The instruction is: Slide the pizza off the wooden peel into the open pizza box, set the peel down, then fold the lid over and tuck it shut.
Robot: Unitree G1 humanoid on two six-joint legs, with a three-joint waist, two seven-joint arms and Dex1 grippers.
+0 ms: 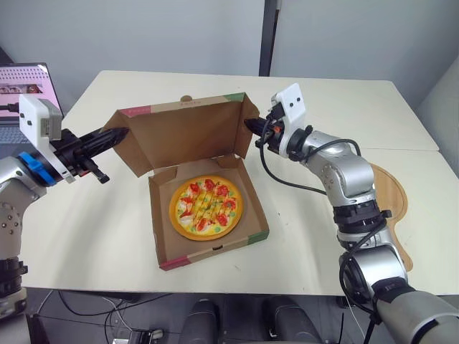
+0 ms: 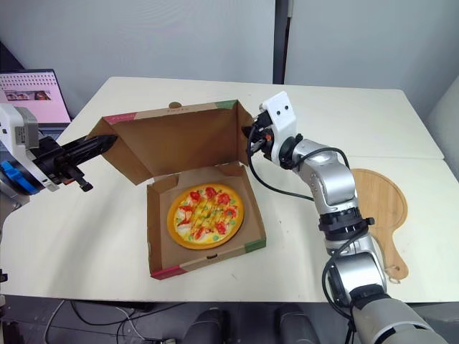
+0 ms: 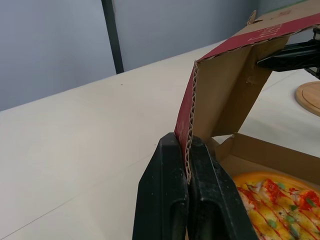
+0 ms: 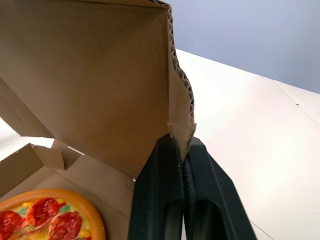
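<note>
Left claw [image 3: 187,150] is clamped narrow on the corrugated edge of the lid [image 1: 183,136], at its left flap [image 3: 186,112]. The right claw [image 4: 182,150] is pinched just as tightly on the corner of the right flap [image 4: 180,110], so the two hold the lid between them. The early steps look done. The pizza [image 1: 206,206] lies flat inside the box [image 1: 215,252], which sits about mid-surface and nearer the front edge. The wooden peel [image 1: 393,204] lies bare on the surface [image 1: 100,236] by its right edge, well apart from the box, with neither claw on it. What is left, as I judge it, is the whole closing. The lid stands raised from the box's back wall, its brown inner face turned toward the robot and the pizza open to view below it. It has yet to be folded down and its flaps tucked inside the walls. The left arm reaches in from the surface's left edge with the forearm roughly level and its fingers pointing across toward the right. The right arm rises from the near right corner, bends at the elbow, and stretches its forearm leftward and away to meet the lid's right side.
</note>
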